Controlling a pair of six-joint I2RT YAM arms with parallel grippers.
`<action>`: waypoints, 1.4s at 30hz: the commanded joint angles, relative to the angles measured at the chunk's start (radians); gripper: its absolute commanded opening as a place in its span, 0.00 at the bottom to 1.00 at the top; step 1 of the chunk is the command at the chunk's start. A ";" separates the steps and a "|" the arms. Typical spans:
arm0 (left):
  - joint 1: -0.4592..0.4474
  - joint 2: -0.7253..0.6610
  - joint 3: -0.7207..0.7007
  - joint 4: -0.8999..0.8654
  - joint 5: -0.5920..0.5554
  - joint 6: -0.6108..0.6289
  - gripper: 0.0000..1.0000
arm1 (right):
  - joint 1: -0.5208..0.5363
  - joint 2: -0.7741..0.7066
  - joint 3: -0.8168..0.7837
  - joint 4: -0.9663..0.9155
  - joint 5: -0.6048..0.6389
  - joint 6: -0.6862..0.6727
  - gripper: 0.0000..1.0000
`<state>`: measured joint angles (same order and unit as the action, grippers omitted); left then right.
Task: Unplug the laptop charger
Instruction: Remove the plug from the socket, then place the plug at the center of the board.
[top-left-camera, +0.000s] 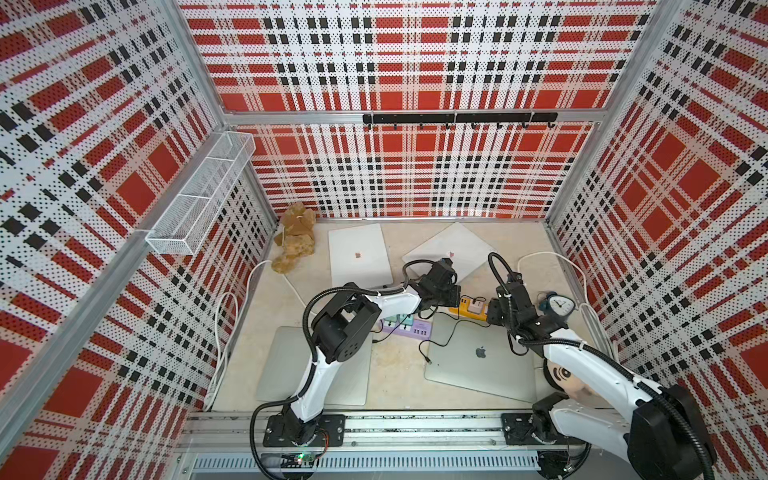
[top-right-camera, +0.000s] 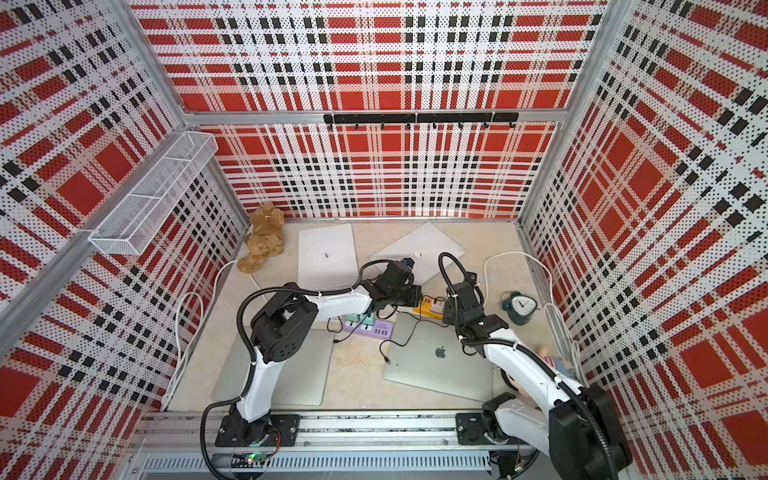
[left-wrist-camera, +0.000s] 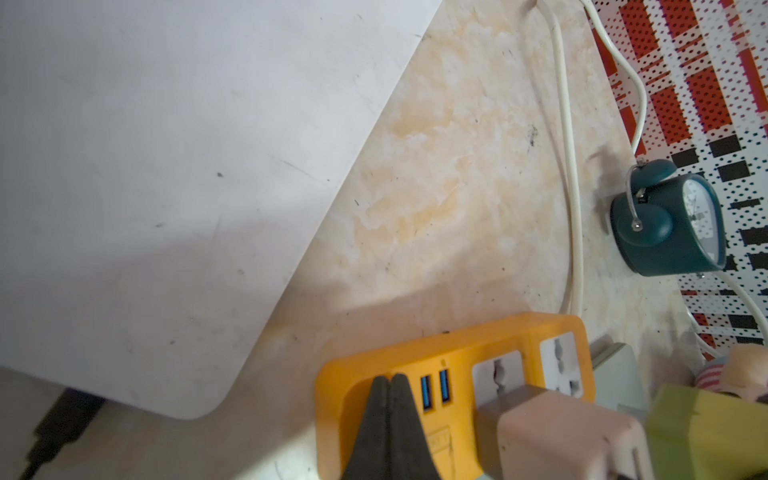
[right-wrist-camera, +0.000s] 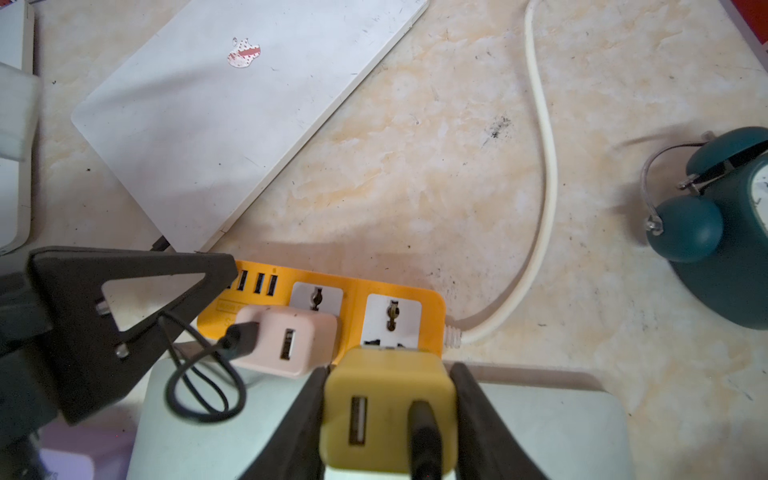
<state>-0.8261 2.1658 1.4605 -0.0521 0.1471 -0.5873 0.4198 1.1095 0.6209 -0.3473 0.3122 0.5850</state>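
Right fingers (right-wrist-camera: 303, 424): clamped on either side of the yellow-green charger (right-wrist-camera: 386, 407); black cable (right-wrist-camera: 422, 432) plugged into its face
Left fingers (left-wrist-camera: 374, 419): pressed fully together; tips set on the orange power strip (left-wrist-camera: 457, 345) by its blue USB ports, apparently to pin it
Charger location: lifted clear of the strip, in the right fingers; prongs hidden, but the end socket is empty
Done: grip taken; strip braced; charger pulled out
Remaining: judged to be carrying the charger away and setting it down
Writing: Apple logo seen on the grey laptop (top-left-camera: 481, 352); patterned apple sticker on the white laptop (right-wrist-camera: 244, 53); small print on the strip too blurred to read
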 joint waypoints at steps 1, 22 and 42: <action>-0.018 0.017 0.003 -0.126 0.034 -0.004 0.00 | 0.027 -0.032 0.006 -0.024 0.022 0.006 0.30; 0.001 -0.095 0.021 -0.125 0.021 -0.014 0.00 | 0.201 -0.085 0.023 -0.111 0.122 0.125 0.30; 0.174 -0.418 -0.196 -0.094 0.028 -0.014 0.00 | 0.330 -0.075 0.059 -0.041 0.038 0.000 0.30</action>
<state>-0.6853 1.8408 1.2839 -0.1593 0.1772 -0.6022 0.7273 1.0256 0.6392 -0.4309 0.3637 0.6407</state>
